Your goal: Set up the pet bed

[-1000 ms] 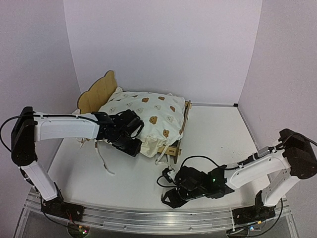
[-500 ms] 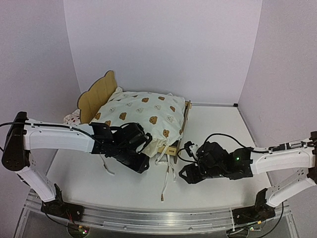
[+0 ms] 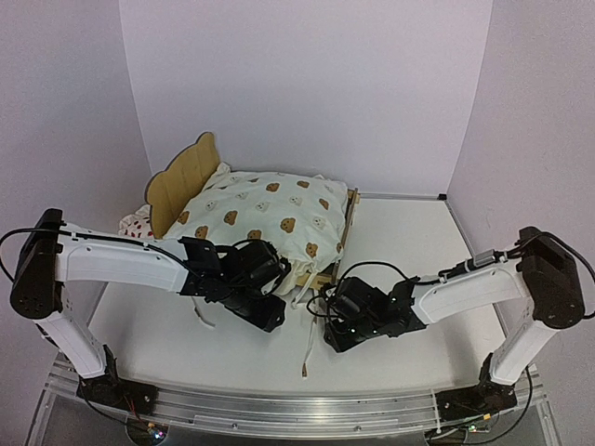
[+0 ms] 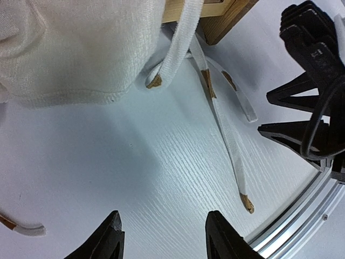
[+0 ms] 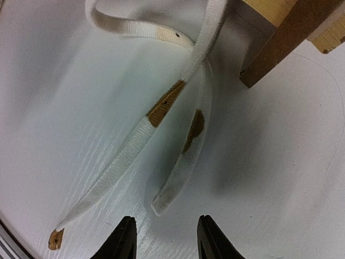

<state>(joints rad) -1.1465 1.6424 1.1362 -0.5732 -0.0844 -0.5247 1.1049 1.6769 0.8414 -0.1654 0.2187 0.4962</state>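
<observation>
The plywood pet bed (image 3: 186, 172) stands at the back left, its bear-ear headboard upright. A cream bear-print cushion (image 3: 270, 218) lies on it and bulges over the front rail. White ties (image 3: 311, 339) with brown tips hang from the cushion's front corner onto the table. My left gripper (image 3: 270, 311) hovers low by that corner, open and empty (image 4: 164, 237). My right gripper (image 3: 337, 321) is just right of the ties, open (image 5: 164, 237), with a short tie end (image 5: 178, 178) lying right before its fingertips. The bed's wooden corner post (image 5: 280, 48) shows at the top right.
A strawberry-print pillow (image 3: 135, 221) peeks out left of the headboard. More ties (image 3: 197, 311) trail onto the table under the left arm. The aluminium rail (image 4: 302, 216) of the table's near edge runs on the near side of both grippers. White walls enclose the back and sides.
The right arm has swung from the near edge to the ties at the bed's front corner, its jaws narrowing. The left gripper has moved right along the cushion's front edge.
</observation>
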